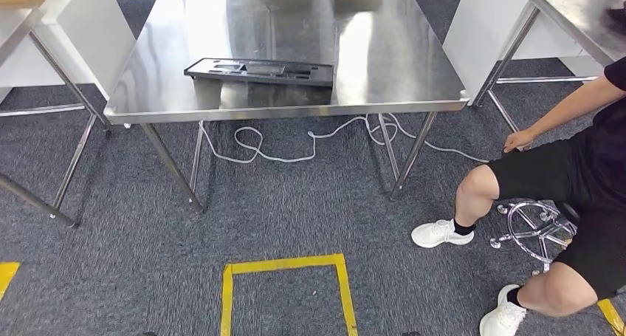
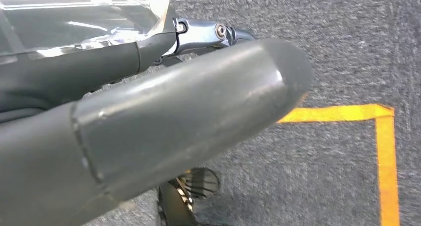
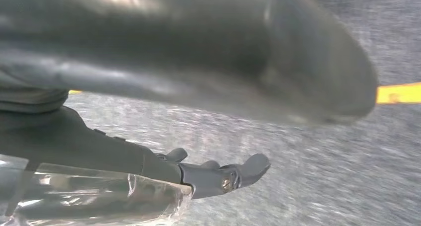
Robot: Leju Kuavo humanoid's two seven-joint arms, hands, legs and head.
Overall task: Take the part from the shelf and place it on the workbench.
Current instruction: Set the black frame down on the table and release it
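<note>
You have the black part (image 1: 258, 71) lying flat on the steel workbench (image 1: 384, 48), toward its near left side, with nothing touching it. Your left hand (image 2: 164, 121) and right hand (image 3: 198, 62) both hang over the grey carpet (image 1: 295, 210) by the yellow tape lines (image 1: 284, 264); each holds nothing, fingers extended and apart. A seated person (on a stool) (image 1: 568, 203) is at your right.

Glossy brushed-metal workbench (image 1: 369, 48), matt black, probably plastic part (image 1: 258, 72), rough grey carpet (image 1: 295, 210).
</note>
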